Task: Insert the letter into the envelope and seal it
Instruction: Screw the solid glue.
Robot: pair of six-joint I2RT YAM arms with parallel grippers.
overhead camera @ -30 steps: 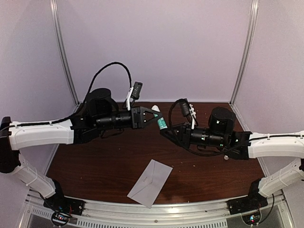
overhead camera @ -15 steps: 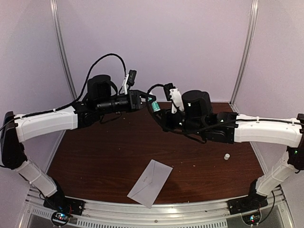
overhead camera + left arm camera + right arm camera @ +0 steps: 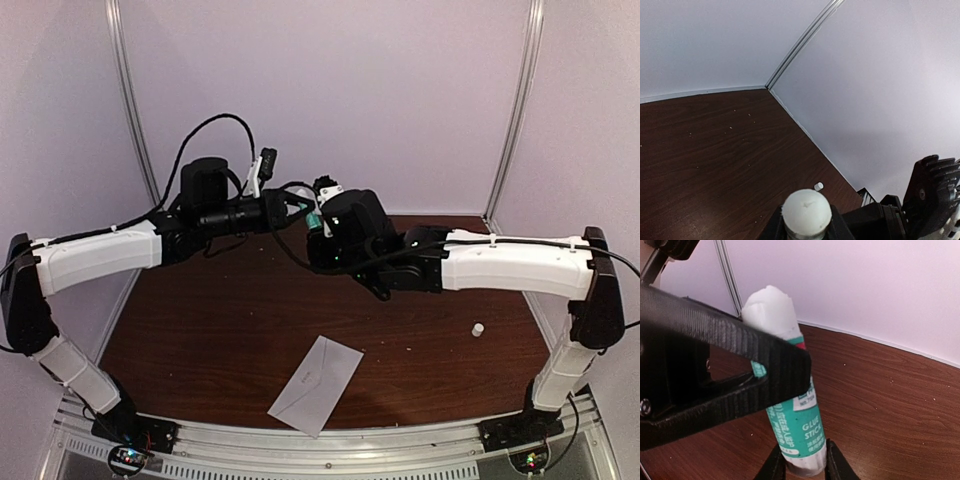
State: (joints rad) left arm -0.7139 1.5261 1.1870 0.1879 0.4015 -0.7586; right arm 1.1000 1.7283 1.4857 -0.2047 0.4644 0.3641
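While raised over the table's [image 3: 200, 330] far edge, pinched the uncapped glue stick [image 3: 802, 432] with the left gripper [image 3: 806, 227] across its barrel and the right gripper [image 3: 801, 467] at its base. Saw the envelope [image 3: 316, 384] flat by the near edge, a white cap [image 3: 478, 328] by the right edge.

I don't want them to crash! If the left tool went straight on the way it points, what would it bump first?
Most likely the right tool. It sits straight ahead of the left tool, and both grip the same glue stick, so they nearly touch. Heights are hard to judge from above.
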